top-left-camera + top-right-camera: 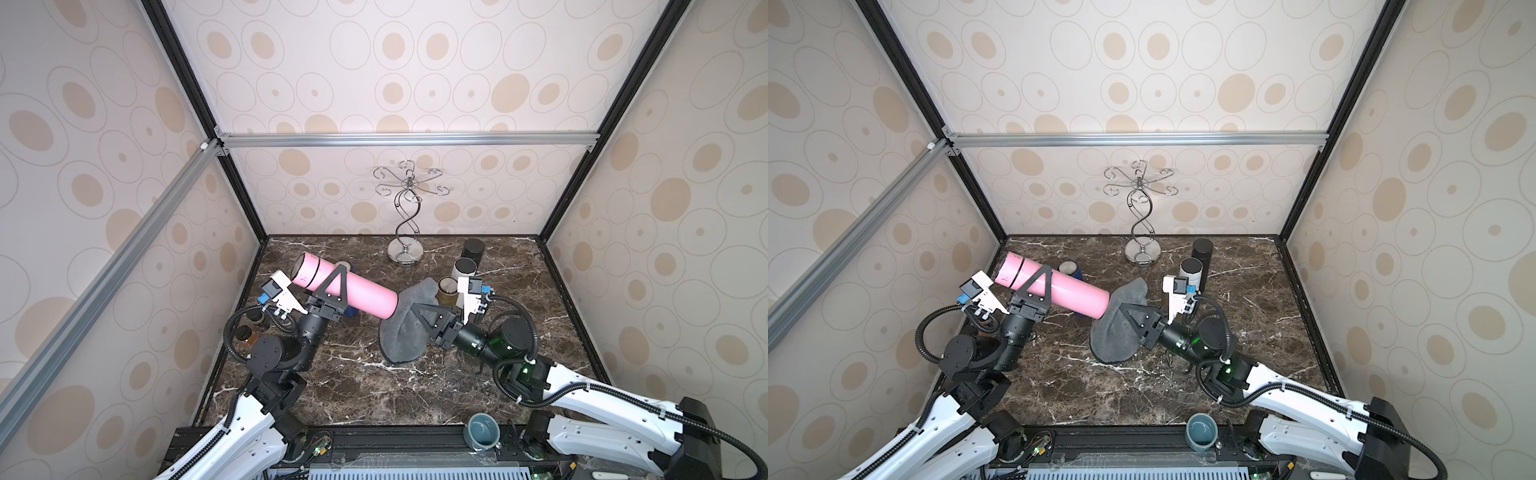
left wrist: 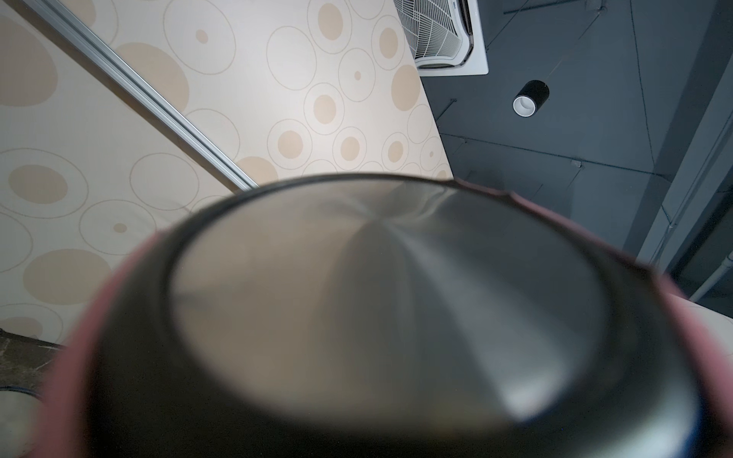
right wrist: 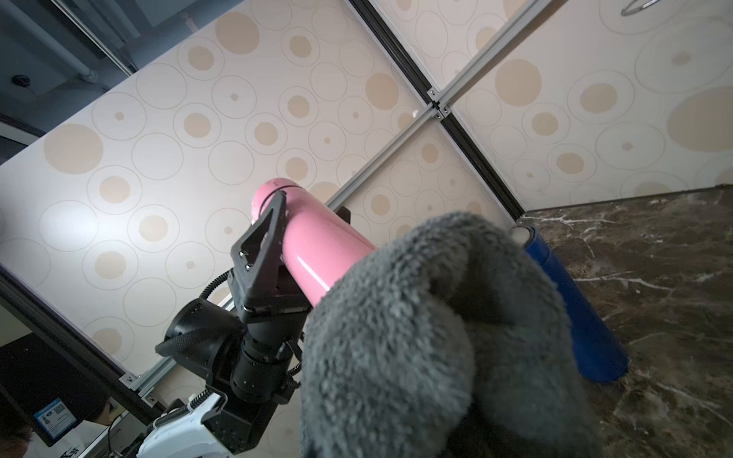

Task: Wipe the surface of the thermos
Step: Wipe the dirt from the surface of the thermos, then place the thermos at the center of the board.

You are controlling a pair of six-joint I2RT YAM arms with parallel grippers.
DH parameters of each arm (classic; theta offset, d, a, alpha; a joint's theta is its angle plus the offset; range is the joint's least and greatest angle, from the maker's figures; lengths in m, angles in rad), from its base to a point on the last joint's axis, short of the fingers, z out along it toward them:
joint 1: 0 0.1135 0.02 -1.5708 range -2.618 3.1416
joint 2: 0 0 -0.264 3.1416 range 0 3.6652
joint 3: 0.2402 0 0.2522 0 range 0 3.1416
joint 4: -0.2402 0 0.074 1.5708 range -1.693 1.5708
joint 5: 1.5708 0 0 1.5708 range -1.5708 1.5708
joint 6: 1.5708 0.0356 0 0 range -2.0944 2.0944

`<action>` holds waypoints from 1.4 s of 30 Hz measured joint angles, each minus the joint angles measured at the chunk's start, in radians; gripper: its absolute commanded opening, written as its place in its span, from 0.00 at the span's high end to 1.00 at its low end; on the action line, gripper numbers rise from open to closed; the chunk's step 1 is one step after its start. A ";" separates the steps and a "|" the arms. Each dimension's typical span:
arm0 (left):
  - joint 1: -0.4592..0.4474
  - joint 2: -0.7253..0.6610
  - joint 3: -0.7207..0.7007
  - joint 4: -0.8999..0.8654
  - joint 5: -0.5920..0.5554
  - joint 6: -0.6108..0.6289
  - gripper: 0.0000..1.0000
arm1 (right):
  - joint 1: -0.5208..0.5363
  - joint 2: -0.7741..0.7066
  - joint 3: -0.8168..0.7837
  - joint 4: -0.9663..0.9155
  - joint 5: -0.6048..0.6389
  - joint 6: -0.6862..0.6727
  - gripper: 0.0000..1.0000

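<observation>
Left hand (image 1: 337, 282) clamps pink thermos (image 1: 365, 297) off surface (image 1: 353, 386) so I can wipe | right hand (image 1: 419, 313) pinches grey cloth (image 1: 401, 340) at thermos's free end.

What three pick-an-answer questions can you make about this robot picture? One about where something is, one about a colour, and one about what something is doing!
1. Where is the teal cup?
A) at the front edge
B) against the back wall
C) up in the air

2. What colour is the thermos in the left tool?
A) green
B) pink
C) yellow

3. What is the right tool doing?
A) standing open and empty
B) lying flat with nothing in it
C) shut on the grey cloth

Answers:
1 A, because both top views show the cup at the very front.
2 B, because the thermos body is plainly pink in the top views and the right wrist view.
3 C, because the cloth hangs from its closed jaws, right beside the thermos's end.
</observation>
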 measured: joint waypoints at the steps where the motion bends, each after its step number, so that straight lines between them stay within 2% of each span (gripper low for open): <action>1: 0.000 0.003 0.000 -0.002 0.001 0.000 1.00 | 0.000 0.015 0.010 0.002 -0.005 -0.002 1.00; 10: 0.004 0.074 -0.001 -0.021 -0.009 0.048 1.00 | 0.003 0.174 0.085 -0.019 -0.119 -0.006 1.00; 14: 0.001 0.131 0.003 -0.030 0.011 0.071 1.00 | 0.049 0.173 0.158 -0.212 -0.157 -0.084 1.00; 17: 0.000 0.170 0.020 -0.062 0.021 0.105 1.00 | 0.093 0.114 0.173 -0.359 -0.163 -0.147 1.00; 23: 0.000 0.230 0.070 -0.119 0.026 0.180 1.00 | 0.096 -0.113 0.148 -0.579 -0.131 -0.210 1.00; 26: -0.001 0.289 0.128 -0.153 0.035 0.218 1.00 | 0.096 -0.227 0.148 -0.697 -0.061 -0.230 1.00; 32: -0.007 0.420 0.199 -0.215 0.041 0.290 1.00 | 0.096 -0.407 0.158 -0.917 0.220 -0.241 1.00; 37: -0.035 0.544 0.220 -0.243 0.035 0.355 1.00 | 0.096 -0.412 0.158 -0.997 0.397 -0.244 1.00; 42: -0.090 0.671 0.263 -0.223 0.017 0.435 1.00 | 0.096 -0.402 0.158 -1.028 0.507 -0.261 1.00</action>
